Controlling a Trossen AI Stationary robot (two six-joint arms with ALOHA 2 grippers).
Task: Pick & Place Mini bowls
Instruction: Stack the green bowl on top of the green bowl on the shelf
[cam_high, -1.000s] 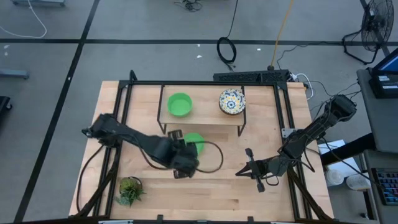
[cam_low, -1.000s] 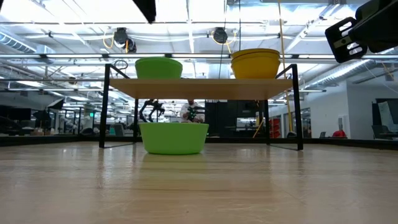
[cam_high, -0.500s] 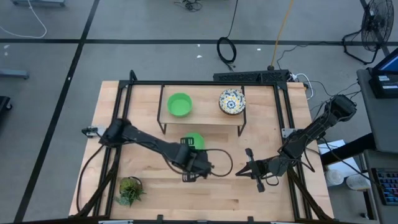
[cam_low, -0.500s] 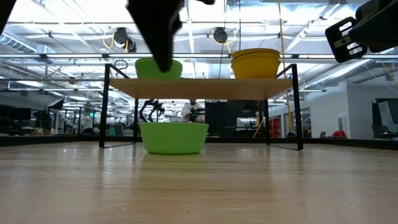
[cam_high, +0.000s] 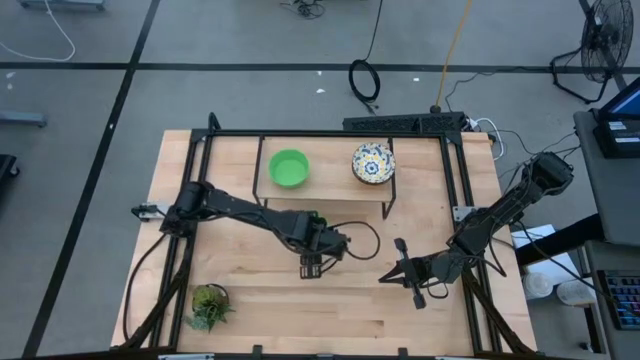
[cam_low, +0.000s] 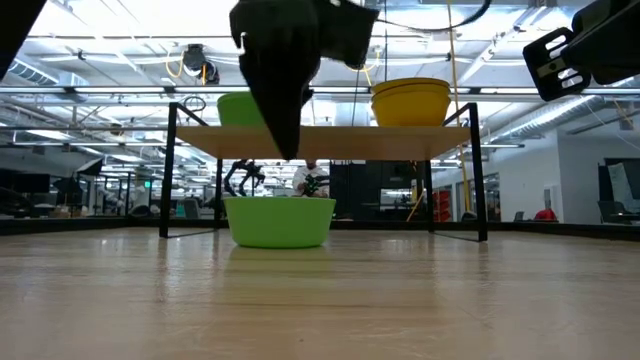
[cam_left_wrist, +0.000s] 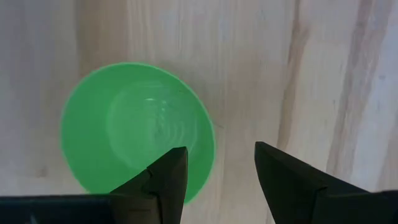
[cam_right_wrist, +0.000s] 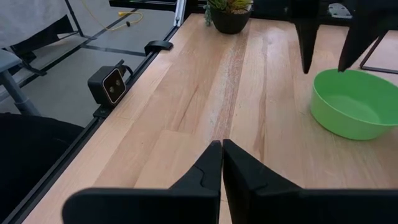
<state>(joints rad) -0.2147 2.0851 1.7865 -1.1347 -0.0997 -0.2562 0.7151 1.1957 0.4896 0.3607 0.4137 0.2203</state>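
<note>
My left end effector (cam_high: 311, 268) hangs over the desk (cam_high: 240, 305) w/ fingers (cam_left_wrist: 166, 177) spread open, holding nothing. The target, a plain green mini bowl (cam_left_wrist: 138, 129), sits upright on the desk below the shelf (cam_low: 320, 141), centre of the low view. In the left wrist view one finger overlaps the bowl's near rim, the other is over bare wood just beside it, so the rim lies between my fingers. Bowl's round, no long axis. Judging it's a straight drop to pinch the wall. My right end effector (cam_high: 384, 277) waits closed, lower right in the high view, farther off.
</note>
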